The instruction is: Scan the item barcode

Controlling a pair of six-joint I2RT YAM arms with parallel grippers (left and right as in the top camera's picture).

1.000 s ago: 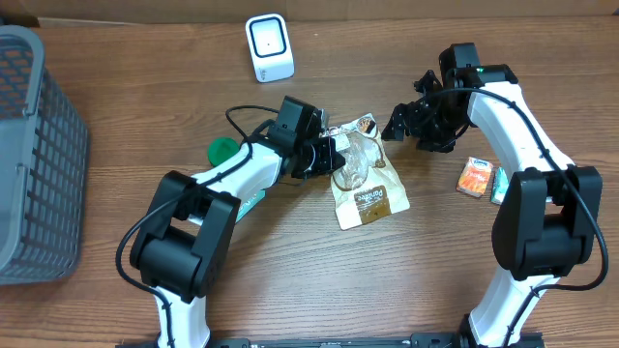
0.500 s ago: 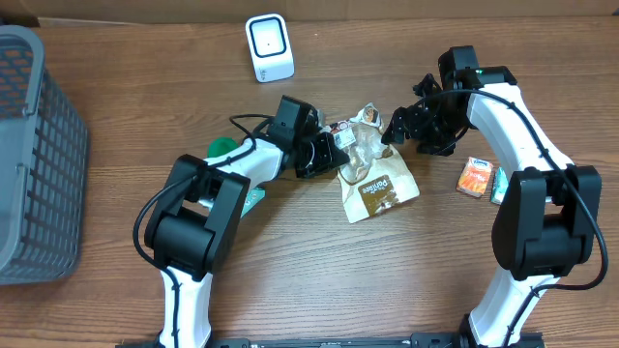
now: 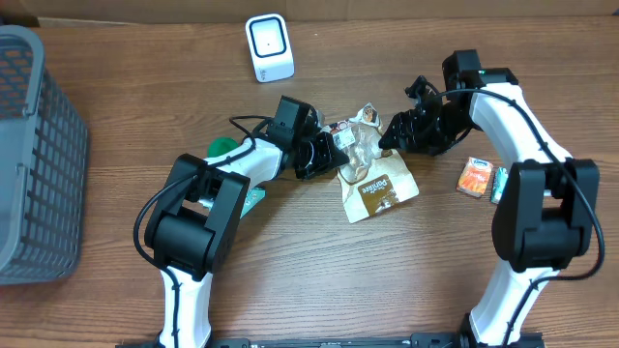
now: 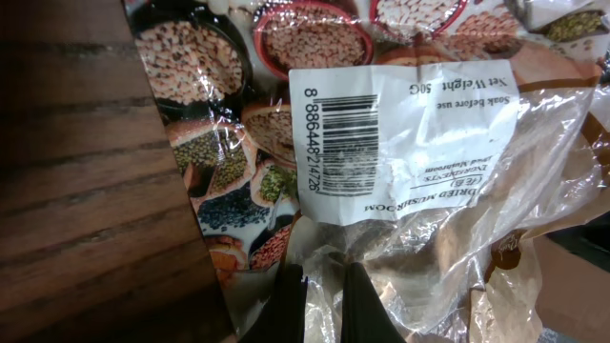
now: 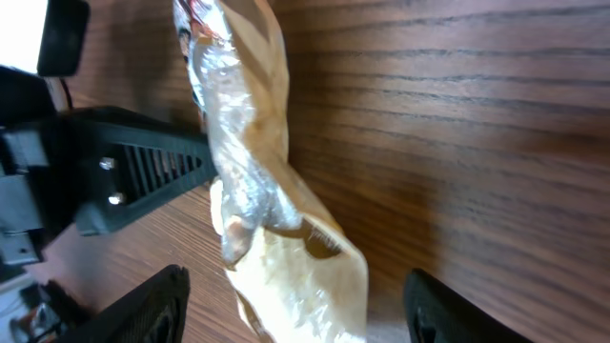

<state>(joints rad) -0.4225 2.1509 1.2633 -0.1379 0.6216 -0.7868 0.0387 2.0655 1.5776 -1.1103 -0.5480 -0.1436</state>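
Left end effector (image 3: 333,155) tight on the pouch of dried mushrooms (image 3: 379,184); right end effector (image 3: 390,133) agape beside it.

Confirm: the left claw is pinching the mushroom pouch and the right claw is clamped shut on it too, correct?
Not quite. The left claw does pinch the mushroom pouch, but the right claw is open: the right wrist view shows its fingers spread either side of the pouch.

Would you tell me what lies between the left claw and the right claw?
The brown paper pouch with a clear window, pinched by the left claw, with the right claw open beside it; the overhead view shows this.
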